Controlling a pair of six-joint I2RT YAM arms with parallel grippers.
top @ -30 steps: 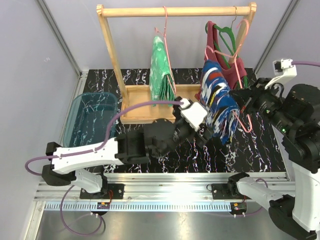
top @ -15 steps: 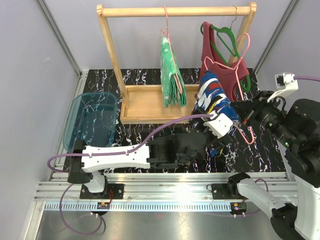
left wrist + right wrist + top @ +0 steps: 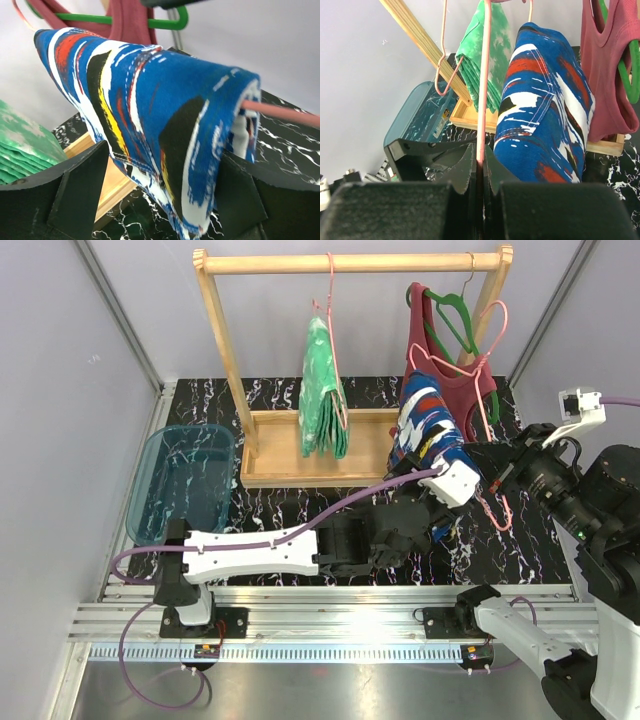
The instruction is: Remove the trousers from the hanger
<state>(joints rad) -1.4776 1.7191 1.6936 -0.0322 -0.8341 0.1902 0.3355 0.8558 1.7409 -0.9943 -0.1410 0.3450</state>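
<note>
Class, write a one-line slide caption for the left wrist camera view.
Left gripper open around blue patterned trousers draped on a pink hanger; maroon top on a green hanger behind.

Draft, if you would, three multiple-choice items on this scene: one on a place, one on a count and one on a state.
1. Where does the teal bin stand? A) left of the wooden rack B) right of it C) on its top bar
2. How many garments hang in view? A) two B) three C) five
3. The right gripper is: A) wide open B) shut on the pink hanger C) shut on a sock
Answers: 1 A, the top view shows it at the rack's left; 2 B, green trousers, blue trousers and a maroon tank top; 3 B, it pinches the hanger's rod.
</note>
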